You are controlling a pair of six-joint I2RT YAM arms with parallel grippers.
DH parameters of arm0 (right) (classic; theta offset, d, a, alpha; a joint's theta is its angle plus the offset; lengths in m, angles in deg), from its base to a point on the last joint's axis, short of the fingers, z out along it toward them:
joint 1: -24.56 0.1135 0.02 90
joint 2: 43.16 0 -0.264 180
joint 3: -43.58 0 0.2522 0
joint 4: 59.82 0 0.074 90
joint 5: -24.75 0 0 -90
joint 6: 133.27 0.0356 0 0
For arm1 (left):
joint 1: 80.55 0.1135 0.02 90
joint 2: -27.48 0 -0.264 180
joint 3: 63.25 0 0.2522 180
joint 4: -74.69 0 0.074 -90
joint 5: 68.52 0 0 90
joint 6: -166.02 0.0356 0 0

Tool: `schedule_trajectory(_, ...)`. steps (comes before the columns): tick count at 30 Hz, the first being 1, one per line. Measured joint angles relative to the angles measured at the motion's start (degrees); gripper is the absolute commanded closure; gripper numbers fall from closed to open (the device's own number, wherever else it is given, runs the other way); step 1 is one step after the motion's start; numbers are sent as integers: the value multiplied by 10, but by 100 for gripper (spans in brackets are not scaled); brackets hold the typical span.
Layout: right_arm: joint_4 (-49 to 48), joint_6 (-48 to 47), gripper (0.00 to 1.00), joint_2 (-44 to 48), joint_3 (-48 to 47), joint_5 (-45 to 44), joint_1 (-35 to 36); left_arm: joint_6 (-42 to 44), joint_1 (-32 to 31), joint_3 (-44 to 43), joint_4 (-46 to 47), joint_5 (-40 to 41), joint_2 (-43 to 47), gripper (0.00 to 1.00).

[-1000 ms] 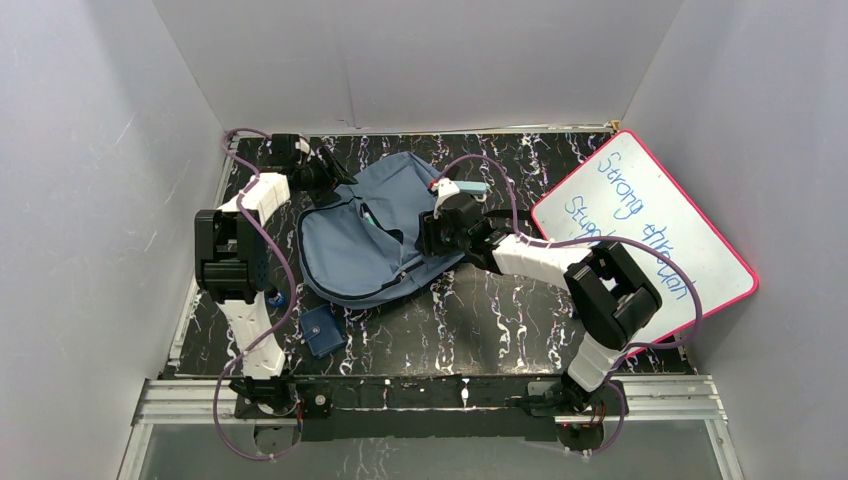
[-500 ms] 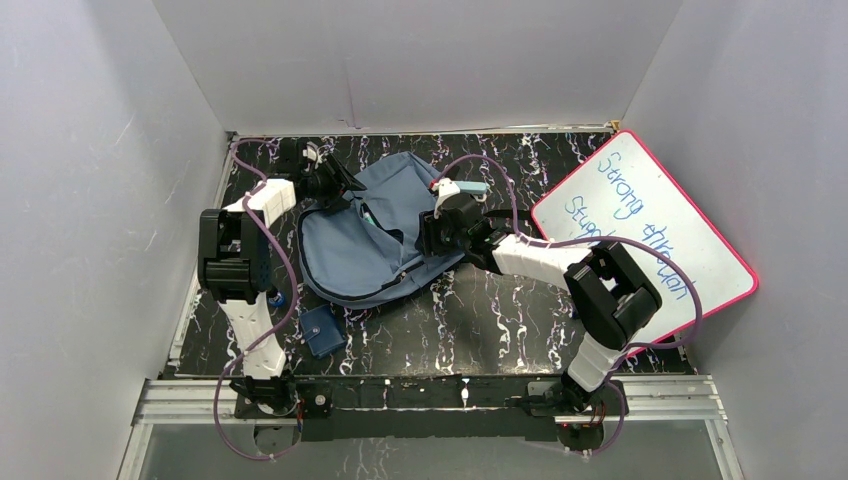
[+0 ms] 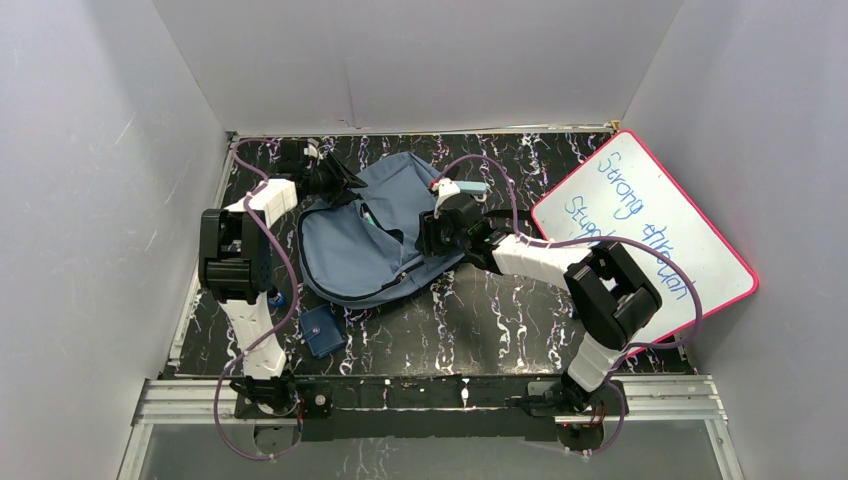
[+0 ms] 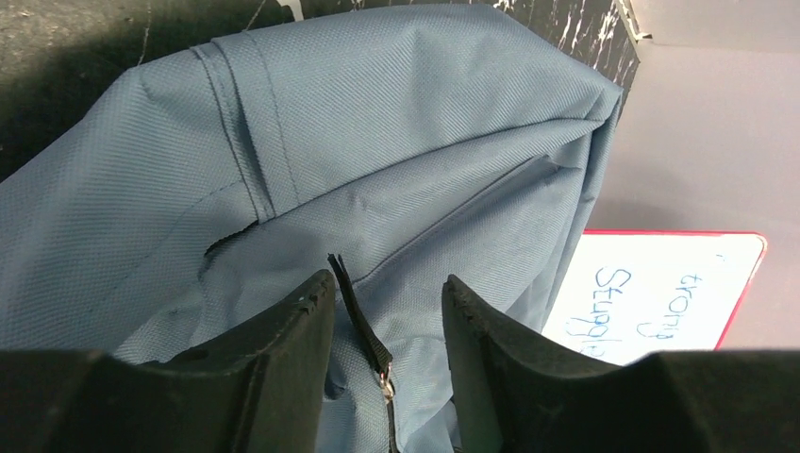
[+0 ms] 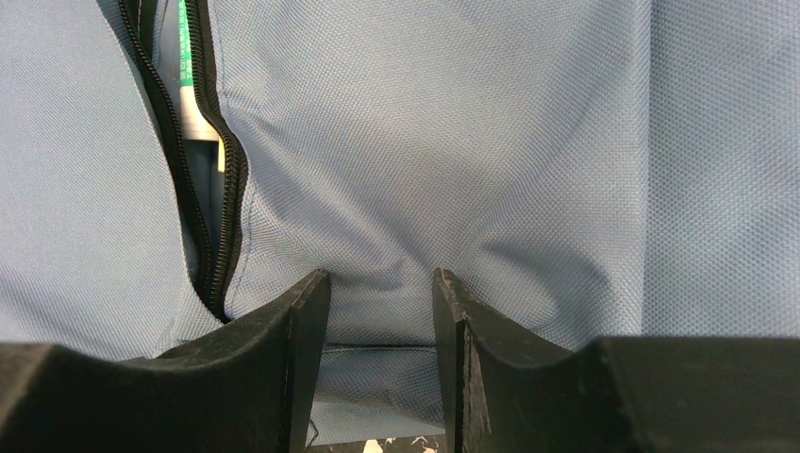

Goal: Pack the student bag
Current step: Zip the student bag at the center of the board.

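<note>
The slate-blue student bag [image 3: 375, 235] lies across the middle of the dark marbled table, its main zipper [image 5: 225, 189] partly undone. A green-and-white pen [image 5: 189, 94] shows inside the opening. My left gripper [image 3: 335, 180] is at the bag's far-left top corner. Seen from the left wrist, it [image 4: 387, 283] is open, with the black zipper pull tab [image 4: 363, 326] standing between the fingers, close to the left one. My right gripper [image 3: 430, 237] is at the bag's right edge, where it [image 5: 377, 276] is shut on a thick fold of bag fabric [image 5: 377, 311].
A pink-rimmed whiteboard [image 3: 640, 230] with blue writing leans at the right wall. A small dark-blue pouch [image 3: 322, 332] lies on the table near the left arm's base. A teal object [image 3: 475, 187] sits behind the right wrist. Grey walls close in on three sides.
My left gripper has shifted a little right onto the bag's corner and its jaws have narrowed around the zipper pull. The right arm and the bag stay put.
</note>
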Motion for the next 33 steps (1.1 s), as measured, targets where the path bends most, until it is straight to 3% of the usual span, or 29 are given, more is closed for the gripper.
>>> schedule_trajectory(7,1,0,48,0,0,-2,0,-9,-2,0,11,-9,0,73)
schedule_trajectory(22,5,2,48,0,-2,-4,0,7,-3,0,8,-16,-2,63)
schedule_trajectory(28,5,2,48,0,-2,-4,0,18,-3,-7,-7,-16,-9,65)
schedule_trajectory(33,5,2,48,0,-2,-4,0,20,-6,-16,-9,-17,-29,72)
